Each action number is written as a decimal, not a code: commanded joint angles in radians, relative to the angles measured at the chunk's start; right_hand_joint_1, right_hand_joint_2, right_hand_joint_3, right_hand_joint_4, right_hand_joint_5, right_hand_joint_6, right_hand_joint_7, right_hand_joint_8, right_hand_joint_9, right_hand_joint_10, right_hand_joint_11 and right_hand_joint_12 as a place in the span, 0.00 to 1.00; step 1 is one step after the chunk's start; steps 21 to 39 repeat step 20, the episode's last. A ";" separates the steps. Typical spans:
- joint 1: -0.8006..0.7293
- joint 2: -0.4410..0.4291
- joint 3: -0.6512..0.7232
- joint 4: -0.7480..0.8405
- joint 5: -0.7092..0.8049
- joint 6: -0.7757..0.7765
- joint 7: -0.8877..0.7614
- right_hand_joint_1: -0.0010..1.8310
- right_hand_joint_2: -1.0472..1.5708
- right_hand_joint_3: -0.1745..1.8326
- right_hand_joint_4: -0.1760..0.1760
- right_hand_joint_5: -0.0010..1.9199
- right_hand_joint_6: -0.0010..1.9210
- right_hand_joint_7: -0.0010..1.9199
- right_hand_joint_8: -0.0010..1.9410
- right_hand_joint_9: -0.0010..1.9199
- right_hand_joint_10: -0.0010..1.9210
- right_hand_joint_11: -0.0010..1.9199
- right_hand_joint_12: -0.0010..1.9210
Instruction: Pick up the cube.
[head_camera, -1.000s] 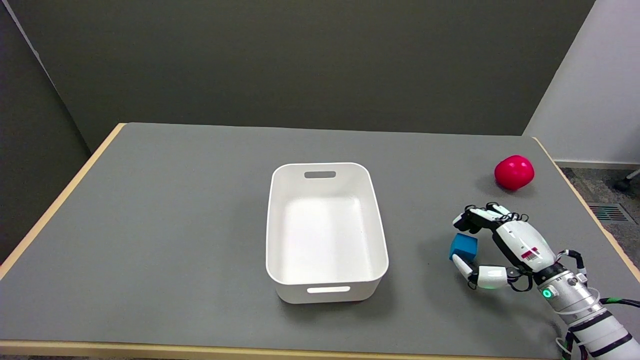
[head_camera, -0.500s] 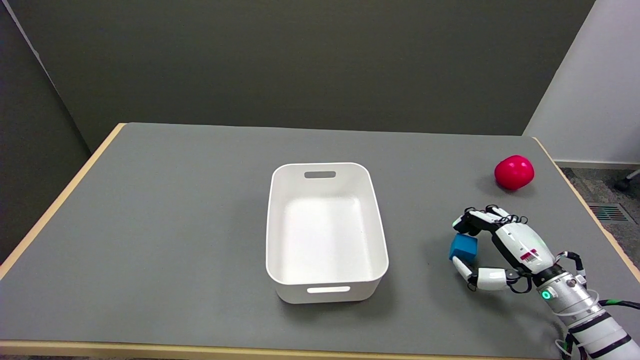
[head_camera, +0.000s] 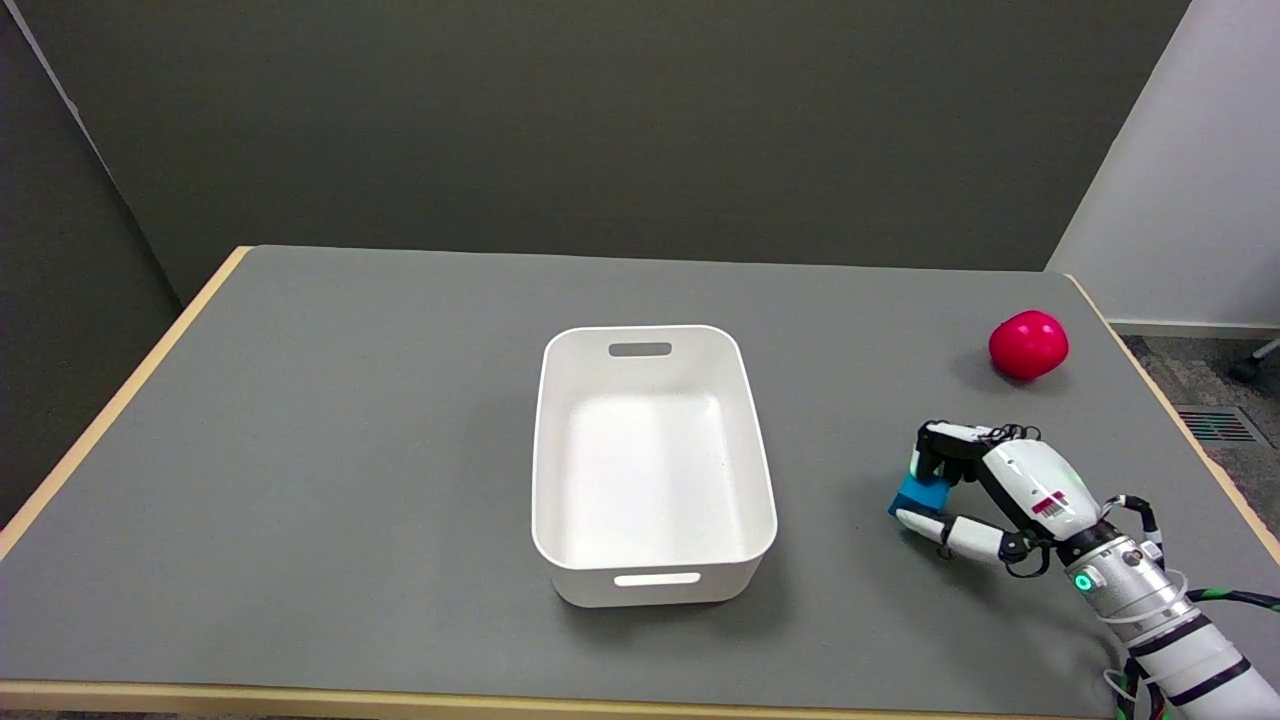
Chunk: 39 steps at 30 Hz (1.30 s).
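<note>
Fingers (head_camera: 935, 450) now closed onto blue cube (head_camera: 918, 495), right hand (head_camera: 985, 485) pinching it, white bin (head_camera: 655, 462) well apart

Only the top of the blue cube (head_camera: 915, 496) is hidden behind the curled fingers (head_camera: 940, 450) of the right robot hand (head_camera: 985, 490); a wide blue face shows between the fingers above and the thumb below. Whether the cube rests on the desk (head_camera: 350, 480) or is lifted cannot be told. The right arm (head_camera: 1170, 630) is cut off at the lower right corner. The desk's near edge runs off the bottom, and a dark object (head_camera: 1255, 365) on the floor is cut by the right edge
</note>
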<state>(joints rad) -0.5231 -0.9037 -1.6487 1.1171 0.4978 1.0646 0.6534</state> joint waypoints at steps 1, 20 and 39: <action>0.082 0.020 0.004 -0.017 -0.028 0.117 0.000 0.68 0.77 0.36 0.20 0.35 0.74 0.45 0.74 0.42 0.86 0.31 1.00; 0.257 0.096 0.019 0.177 -0.056 0.064 0.000 0.74 0.77 0.37 0.10 0.34 0.74 0.42 0.73 0.40 0.89 0.28 1.00; 0.257 0.096 0.019 0.177 -0.056 0.064 0.000 0.74 0.77 0.37 0.10 0.34 0.74 0.42 0.73 0.40 0.89 0.28 1.00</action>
